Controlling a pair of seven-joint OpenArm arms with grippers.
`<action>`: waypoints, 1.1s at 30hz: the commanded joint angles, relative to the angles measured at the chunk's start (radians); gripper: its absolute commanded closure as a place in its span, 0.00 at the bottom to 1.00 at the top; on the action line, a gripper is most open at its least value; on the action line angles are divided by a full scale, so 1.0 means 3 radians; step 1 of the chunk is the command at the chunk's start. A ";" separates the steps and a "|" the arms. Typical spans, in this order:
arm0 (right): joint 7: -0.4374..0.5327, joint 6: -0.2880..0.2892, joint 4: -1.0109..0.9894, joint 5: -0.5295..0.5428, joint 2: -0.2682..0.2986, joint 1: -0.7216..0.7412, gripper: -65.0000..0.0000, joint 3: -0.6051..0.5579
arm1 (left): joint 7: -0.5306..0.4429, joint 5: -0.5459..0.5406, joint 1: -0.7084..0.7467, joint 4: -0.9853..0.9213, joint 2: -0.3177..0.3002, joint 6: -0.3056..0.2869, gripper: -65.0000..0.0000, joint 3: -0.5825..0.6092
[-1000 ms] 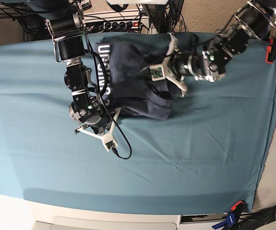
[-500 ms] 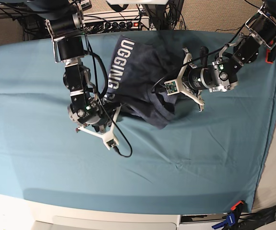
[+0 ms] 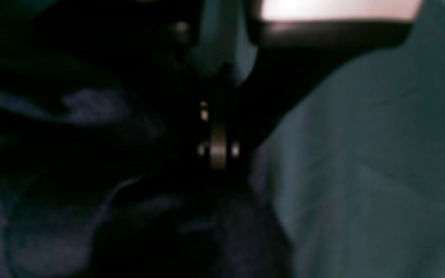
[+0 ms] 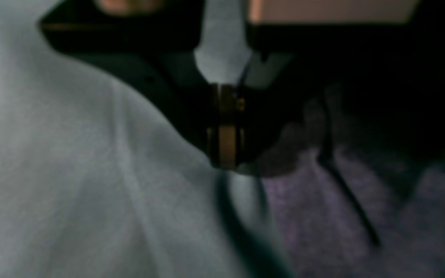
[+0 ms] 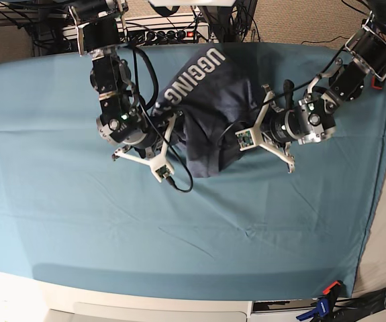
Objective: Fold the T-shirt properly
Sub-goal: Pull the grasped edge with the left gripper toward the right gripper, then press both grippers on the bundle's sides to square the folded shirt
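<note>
— What's around the work area from where I'm driving?

— One shirt [image 5: 209, 100], bunched at the far middle of the teal cloth [image 5: 179, 241], white lettering face up along its far left edge. One cloth, covering the whole table. Past the far edge there is a power strip [image 5: 169, 32] with a red light and a tangle of cables. A red clamp [image 5: 375, 80] sits at the far right edge, and a blue-and-orange one [image 5: 325, 300] at the near right corner.

— Anything in the way?

— Both arms crowd the shirt. A black cable [image 5: 179, 178] loops off my right arm onto the cloth just near of the shirt. Both wrist views are dark and blurred.

— Grippers?

— Two. The right gripper [image 5: 169, 127] is at the shirt's left edge, fingers pinched together; fabric lies right at its tips in the wrist view [image 4: 226, 170], but I cannot tell whether it is caught. The left gripper [image 5: 236, 124] is on the shirt's right side, fingers closed too, dark cloth lying against them [image 3: 216, 170]; again I cannot tell if it is gripped.

— Shirt's lie?

— Crumpled, with a lobe drooping toward the near side between the two grippers.
</note>
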 commanded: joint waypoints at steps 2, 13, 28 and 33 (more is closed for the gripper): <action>-0.0187 0.0053 0.0051 0.0055 0.0001 -0.0098 1.00 -0.0017 | -0.0028 0.0023 -0.0111 0.0043 -0.0043 0.0060 1.00 -0.0032; -0.0139 0.0033 0.0446 -0.0135 0.0135 -0.0483 1.00 -0.0015 | 0.0011 0.0028 -0.0153 0.0041 -0.0072 0.0137 1.00 -0.0032; -0.0013 -0.0109 0.0453 -0.0333 0.0342 -0.0482 1.00 -0.0013 | 0.0654 -0.1134 0.0000 0.0093 -0.0697 0.0367 1.00 -0.0912; -0.0008 -0.0111 0.0453 -0.0333 0.0342 -0.0482 1.00 -0.0013 | 0.0673 -0.1199 0.0468 0.0292 -0.0716 0.0301 1.00 -0.0952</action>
